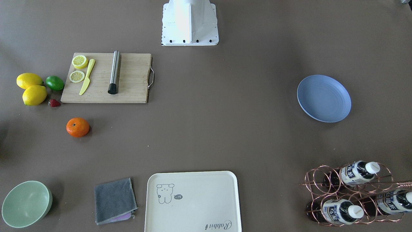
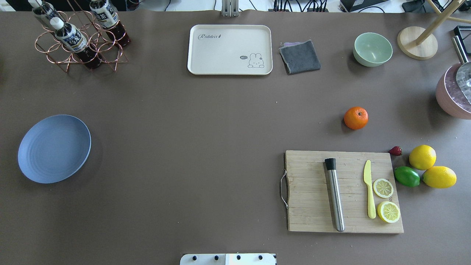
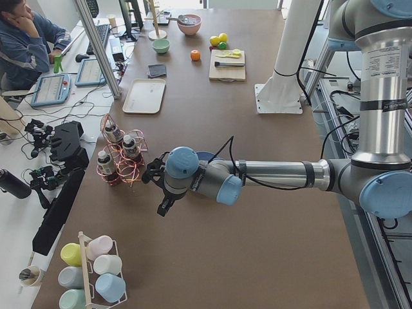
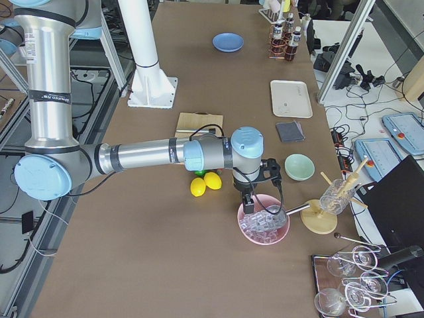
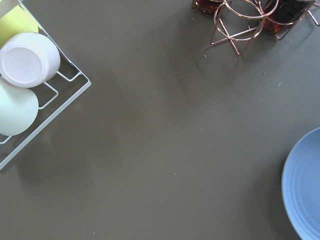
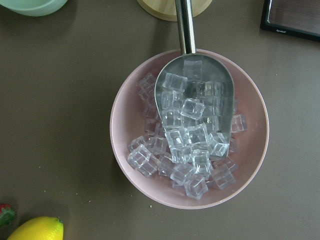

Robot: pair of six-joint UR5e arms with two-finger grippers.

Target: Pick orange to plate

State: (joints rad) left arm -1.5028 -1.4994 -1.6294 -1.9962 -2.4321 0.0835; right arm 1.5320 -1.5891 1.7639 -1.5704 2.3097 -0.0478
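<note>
Overhead exterior shows the orange (image 2: 356,117) in the right half, just above the cutting board (image 2: 309,191), well apart from the plate (image 2: 54,148) at far left, so the right gripper (image 4: 247,204), over the ice bowl (image 4: 285,228), looks nearer than the left gripper (image 3: 162,205); both are open.

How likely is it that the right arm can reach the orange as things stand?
Probably yes: the orange lies alone on open table on the robot's right, and the right gripper hovers nearby over the pink ice bowl.
</note>
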